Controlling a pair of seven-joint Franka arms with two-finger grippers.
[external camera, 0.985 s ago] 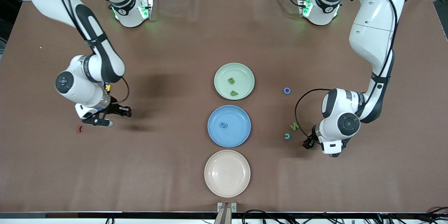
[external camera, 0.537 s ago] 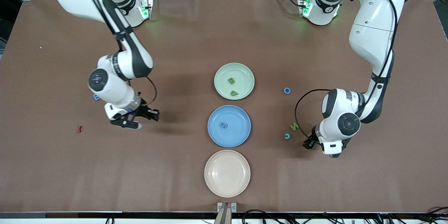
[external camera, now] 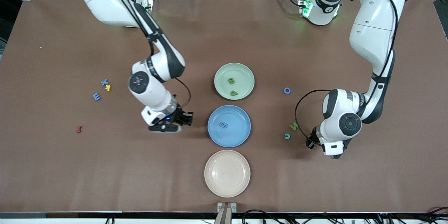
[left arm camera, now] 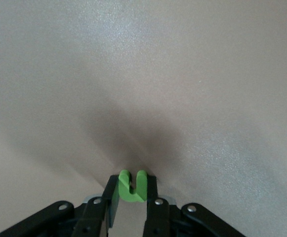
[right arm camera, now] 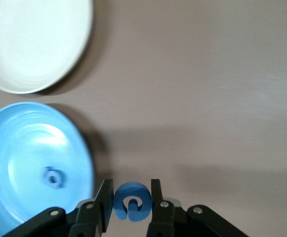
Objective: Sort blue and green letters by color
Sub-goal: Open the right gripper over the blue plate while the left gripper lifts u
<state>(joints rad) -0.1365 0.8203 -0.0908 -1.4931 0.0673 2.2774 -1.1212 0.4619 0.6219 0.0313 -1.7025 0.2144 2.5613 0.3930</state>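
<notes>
My right gripper [external camera: 176, 123] hangs beside the blue plate [external camera: 238, 130], shut on a curled blue letter [right arm camera: 132, 201]. My left gripper [external camera: 310, 144] is low over the table at the left arm's end, shut on a green u [left arm camera: 132, 187]. A green N [external camera: 294, 126] and a teal c [external camera: 287, 136] lie next to it, with a blue o [external camera: 287, 90] farther from the camera. The green plate [external camera: 221, 73] holds a green B [external camera: 231, 81] and a b [external camera: 233, 93]. One blue letter [external camera: 223, 125] lies in the blue plate. A blue x [external camera: 104, 82] and E [external camera: 96, 96] lie toward the right arm's end.
A cream plate [external camera: 227, 173] stands nearest the camera, in line with the other two plates. A yellow K [external camera: 108, 88] lies between the x and the E. A dark red letter [external camera: 79, 129] lies nearer the camera than these.
The right arm has swung from its end of the table to beside the blue plate, carrying the blue letter and uncovering the x, K and E. The left gripper has shut on the green u.
</notes>
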